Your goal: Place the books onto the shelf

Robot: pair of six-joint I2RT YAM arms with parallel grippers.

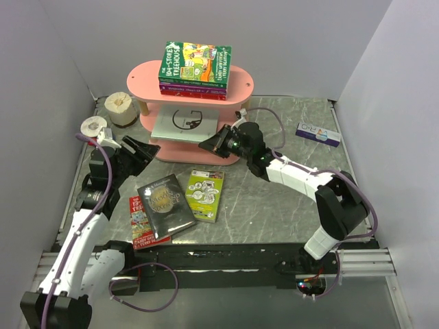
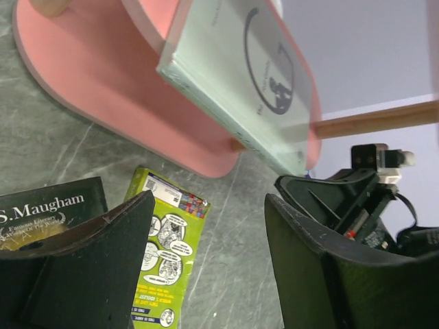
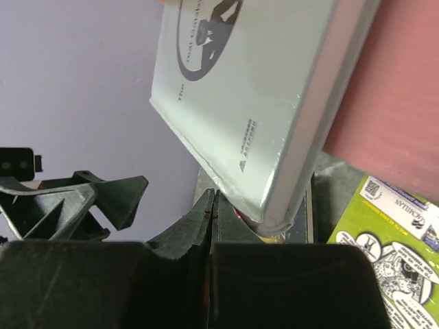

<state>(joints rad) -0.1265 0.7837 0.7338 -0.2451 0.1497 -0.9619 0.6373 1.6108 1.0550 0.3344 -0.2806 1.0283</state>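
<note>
Fingers [image 3: 185, 233] of my right arm were pressed together, empty, at the edge of the grey book [image 1: 185, 123], mid-frame on the shelf [image 1: 147, 72]. My left fingers [image 2: 103, 267] stood wide apart, holding nothing. A dark book [image 1: 164, 203], lime-green book [image 1: 206, 194] and red book [image 1: 140, 223] lay lower left on the counter [image 1: 274, 205].

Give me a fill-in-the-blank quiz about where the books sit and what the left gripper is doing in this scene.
1. The grey book lies on the ___ board of the shelf.
2. The uppermost book on the top board has a mostly ___ cover.
3. The left gripper has its jaws ___.
4. On the table, the dark book partly covers the ___ book.

Missing words: middle; green; open; red.
</note>
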